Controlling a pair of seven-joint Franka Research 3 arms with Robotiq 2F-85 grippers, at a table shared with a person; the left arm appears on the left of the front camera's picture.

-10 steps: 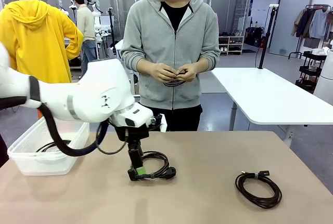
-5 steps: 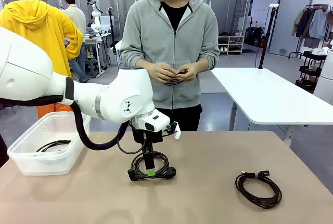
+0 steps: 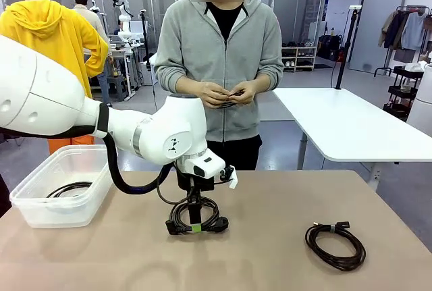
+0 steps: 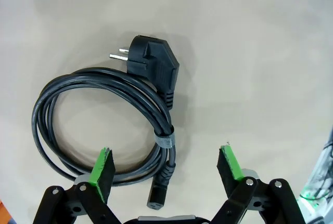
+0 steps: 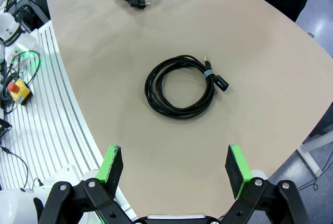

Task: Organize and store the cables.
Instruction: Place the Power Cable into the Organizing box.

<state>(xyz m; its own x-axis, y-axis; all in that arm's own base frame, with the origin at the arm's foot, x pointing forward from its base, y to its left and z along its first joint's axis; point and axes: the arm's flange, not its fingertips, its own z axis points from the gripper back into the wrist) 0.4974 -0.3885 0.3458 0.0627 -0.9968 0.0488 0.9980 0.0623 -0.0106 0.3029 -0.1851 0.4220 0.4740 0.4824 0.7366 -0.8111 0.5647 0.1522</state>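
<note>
Two coiled cables (image 4: 156, 63) on tan table (image 3: 270, 210), clear bin (image 3: 40, 213) left, white table (image 3: 344, 125) behind, both jaws wide.

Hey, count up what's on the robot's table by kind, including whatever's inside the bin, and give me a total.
Coiled black cables: 3 (middle cable, right cable, binned cable)
Bins: 1 (clear plastic bin)
Total: 4
</note>
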